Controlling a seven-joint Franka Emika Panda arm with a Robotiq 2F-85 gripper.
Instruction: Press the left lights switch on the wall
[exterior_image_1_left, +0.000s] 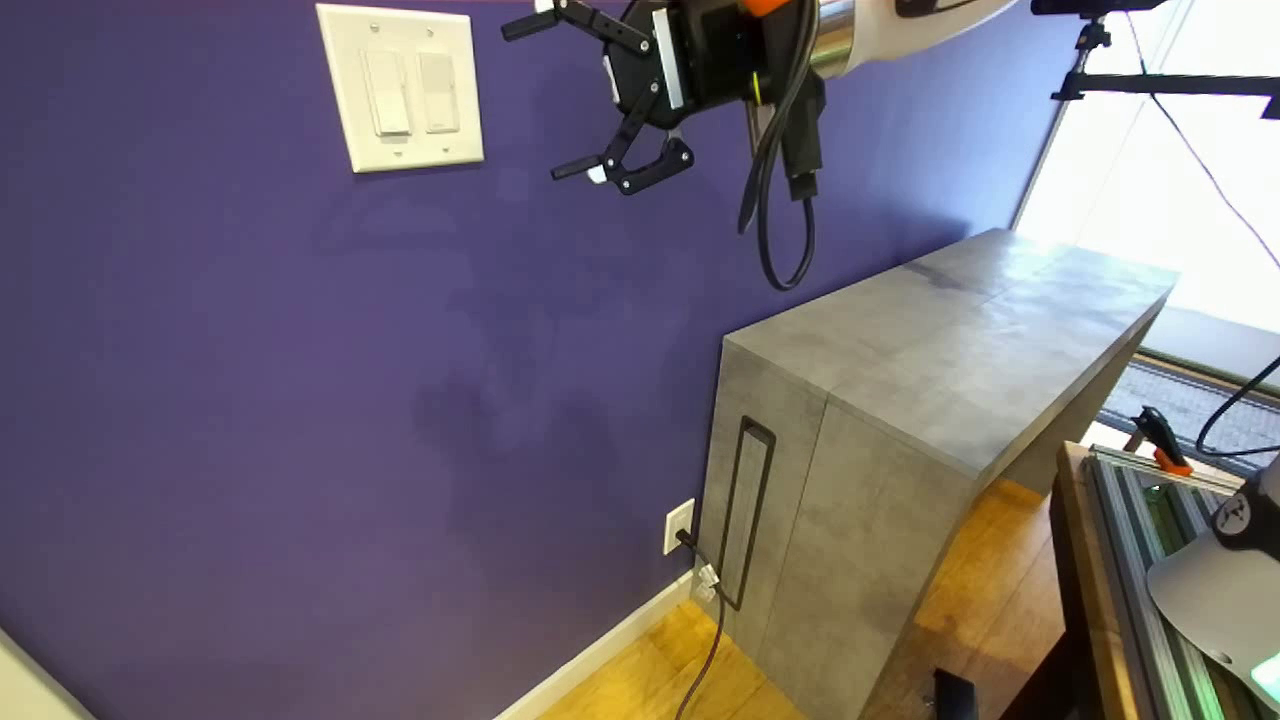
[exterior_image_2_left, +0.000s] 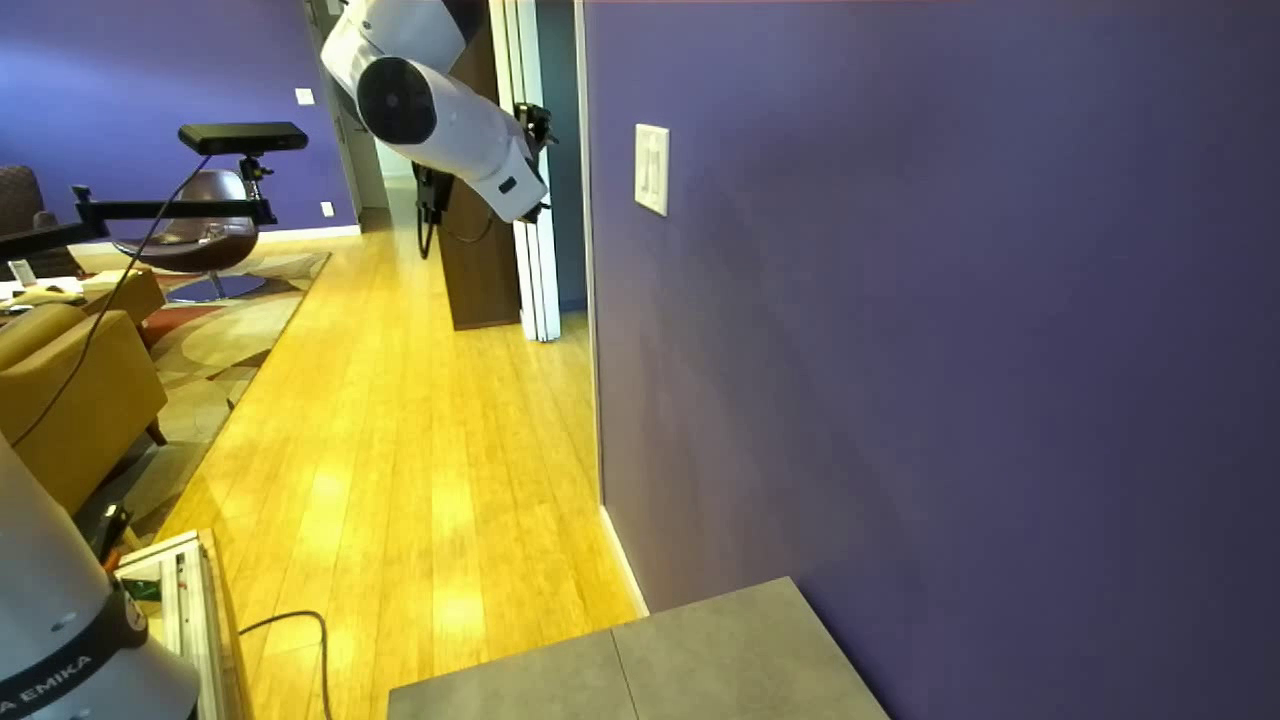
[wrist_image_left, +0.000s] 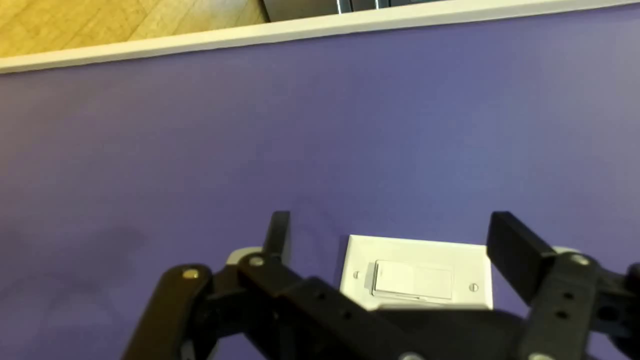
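The left lights switch (exterior_image_1_left: 388, 92) is the left of two white paddles in a white plate (exterior_image_1_left: 335, 40) on the purple wall (exterior_image_1_left: 300, 400). Its lower end stands out from the plate. The plate (exterior_image_2_left: 640, 150) also shows obliquely in an exterior view. My gripper (exterior_image_1_left: 530, 105) is open and empty, right of the plate, fingers pointing left, one above the other. In the wrist view, the left switch (wrist_image_left: 414, 280) lies sideways between and beyond the spread fingers of my gripper (wrist_image_left: 391, 222). The right-hand paddle is hidden there behind the gripper.
A grey cabinet (exterior_image_1_left: 960, 320) stands against the wall, lower right. A small outlet (exterior_image_1_left: 678, 525) with a plugged cable sits beside it. A black cable loop (exterior_image_1_left: 785, 270) hangs under the gripper. White trim (wrist_image_left: 250, 40) runs along the wall's edge. A camera (exterior_image_2_left: 243, 137) stands on a bar.
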